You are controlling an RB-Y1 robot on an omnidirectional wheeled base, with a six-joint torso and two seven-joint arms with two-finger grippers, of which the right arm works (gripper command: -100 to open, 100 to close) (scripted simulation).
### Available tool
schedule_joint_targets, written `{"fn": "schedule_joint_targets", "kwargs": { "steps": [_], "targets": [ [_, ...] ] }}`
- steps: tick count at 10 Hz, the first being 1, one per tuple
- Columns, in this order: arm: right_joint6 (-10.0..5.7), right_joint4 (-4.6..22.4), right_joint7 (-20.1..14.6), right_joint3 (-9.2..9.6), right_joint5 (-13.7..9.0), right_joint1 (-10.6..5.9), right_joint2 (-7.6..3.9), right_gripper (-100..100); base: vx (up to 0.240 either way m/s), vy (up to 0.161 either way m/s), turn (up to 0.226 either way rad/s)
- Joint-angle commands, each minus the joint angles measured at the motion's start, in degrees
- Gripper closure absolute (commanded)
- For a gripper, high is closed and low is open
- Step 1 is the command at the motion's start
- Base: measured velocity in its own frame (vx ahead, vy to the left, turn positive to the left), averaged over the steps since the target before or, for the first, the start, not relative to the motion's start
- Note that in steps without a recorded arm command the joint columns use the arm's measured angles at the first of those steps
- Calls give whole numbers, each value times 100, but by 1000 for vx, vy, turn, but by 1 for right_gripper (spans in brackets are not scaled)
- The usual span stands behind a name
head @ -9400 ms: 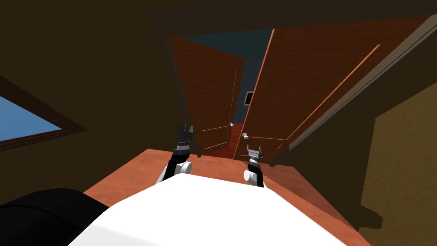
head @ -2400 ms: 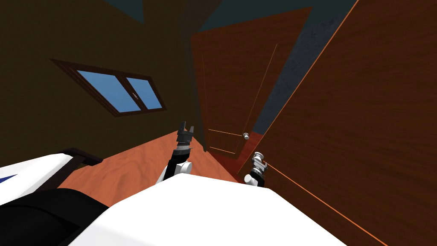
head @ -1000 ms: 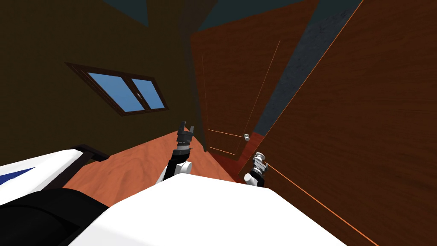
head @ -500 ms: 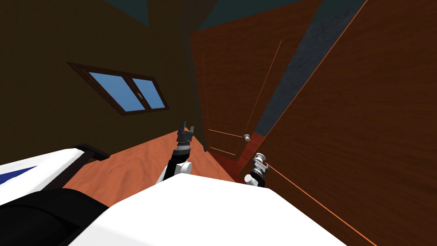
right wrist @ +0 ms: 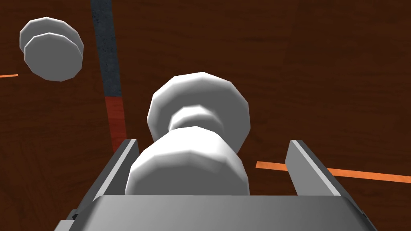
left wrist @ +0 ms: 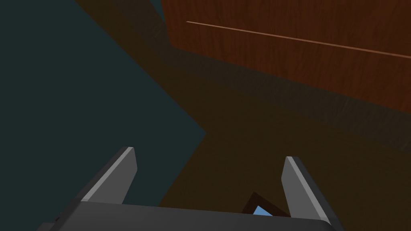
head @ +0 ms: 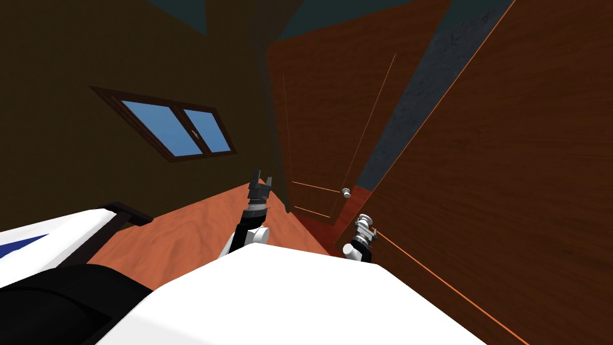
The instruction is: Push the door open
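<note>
A big brown door [head: 509,179] stands close on my right, its face [right wrist: 341,80] taking up the right wrist view. My right gripper [head: 364,223] is at its white knob [right wrist: 196,132]. The knob sits between the open fingers of the right gripper [right wrist: 212,141], close to one finger [right wrist: 124,160] and apart from the other. A second brown door [head: 323,120] stands farther ahead, with its own white knob [head: 346,192] [right wrist: 51,50]. My left gripper [head: 261,178] [left wrist: 209,153] is raised beside that door's frame, open and empty.
A blue window [head: 173,129] is in the dark wall on the left. A white bed with a dark frame [head: 54,239] lies at lower left on the orange floor [head: 179,233]. A dark grey wall strip [head: 419,102] shows between the two doors.
Since 9.4 s ago I have turned and closed in on the right door, and my right gripper has come around its knob. Over the last second nothing has visibly moved.
</note>
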Motion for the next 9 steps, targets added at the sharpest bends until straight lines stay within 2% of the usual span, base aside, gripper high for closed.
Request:
{"fn": "schedule_joint_targets", "kwargs": {
  "steps": [1,2,4,5,7,9],
  "targets": [
    [-121,159,-67,-139,-56,83,-174,100,-1,0,29],
    [-118,-109,-67,-139,-56,83,-174,100,-5,1,6],
    [-121,159,-67,-139,-56,83,-174,100,1,-12,4],
    [-185,85,-34,-38,-152,-1,-115,100,69,-54,138],
    [-273,96,33,-93,-302,35,-158,100,72,-107,94],
    [-298,99,52,-108,-345,44,-169,100,21,-74,10]
  ]
}}
